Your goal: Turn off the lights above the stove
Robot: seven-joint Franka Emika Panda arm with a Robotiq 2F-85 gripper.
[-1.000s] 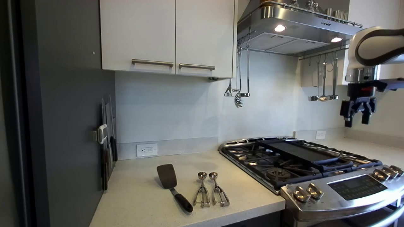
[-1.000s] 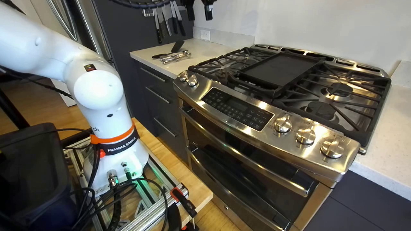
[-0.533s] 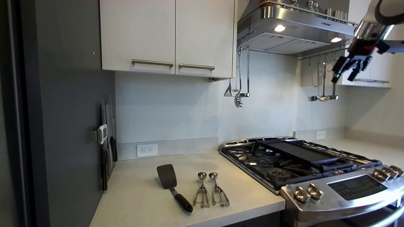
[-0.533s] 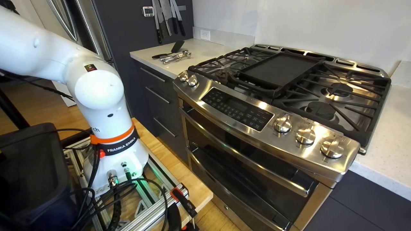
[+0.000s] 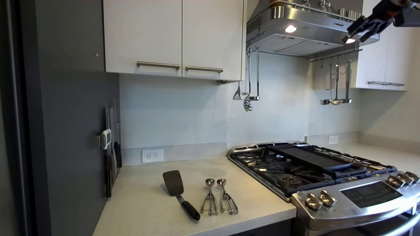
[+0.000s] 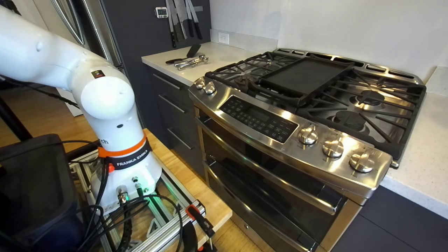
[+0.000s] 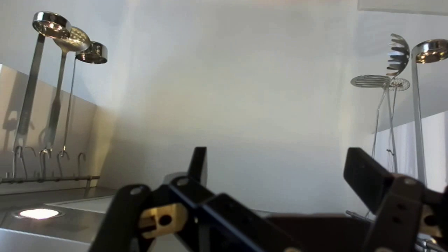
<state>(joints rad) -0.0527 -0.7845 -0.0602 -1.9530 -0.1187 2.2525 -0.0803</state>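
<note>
The steel range hood [image 5: 308, 21] hangs above the stove [image 5: 295, 164] in an exterior view. Its two lamps are lit: the left lamp [image 5: 290, 29] shows fully, and the right lamp [image 5: 350, 41] is partly covered by the fingertips. A row of small buttons [image 5: 338, 24] sits on the hood's front edge. My gripper [image 5: 354, 39] is tilted down and to the left in front of the hood's right end. In the wrist view the gripper [image 7: 276, 154] is open with nothing between the fingers. One lit lamp [image 7: 39, 213] shows there at lower left.
Utensils hang from rails on both sides under the hood, at left [image 5: 251, 75] and right [image 5: 338, 82]. Wall cabinets [image 5: 380, 62] stand right of the hood. A spatula [image 5: 178, 191] and two scoops [image 5: 216, 198] lie on the counter [image 5: 141, 203].
My gripper has risen from below the hood to the height of its front edge. It has swung from pointing down to tilting left. The lamps are lit throughout.
</note>
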